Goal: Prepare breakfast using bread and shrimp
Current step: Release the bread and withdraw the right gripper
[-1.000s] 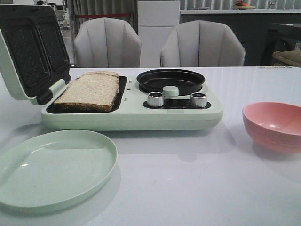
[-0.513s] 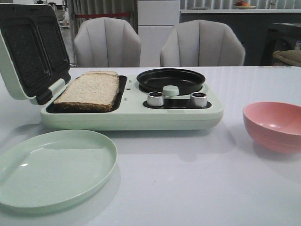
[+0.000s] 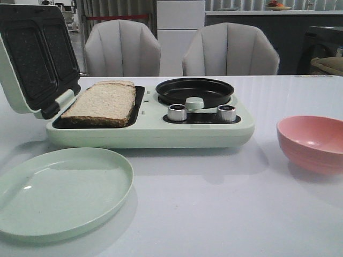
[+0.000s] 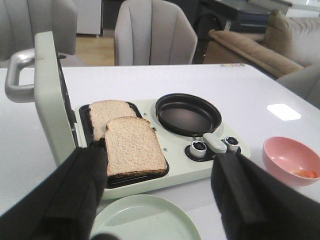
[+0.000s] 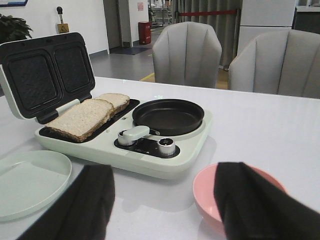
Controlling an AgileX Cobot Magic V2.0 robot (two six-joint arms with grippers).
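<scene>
Two tan square bread slices lie overlapping in the open pale green sandwich maker; orange shrimp sit in the pink bowl. Both the left pincer and right pincer hang spread wide, holding nothing.

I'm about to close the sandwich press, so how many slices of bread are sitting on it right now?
2. The near slice lies on the front of the open press's lower plate; the far slice lies behind it, its near edge tucked under the first. None elsewhere in view.

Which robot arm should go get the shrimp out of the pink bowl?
Probably the right. The pink bowl with the shrimp sits on the robot's right side of the table, and the open right pincer hangs well short of it. The left pincer hangs open nearer the bread and green plate.
</scene>
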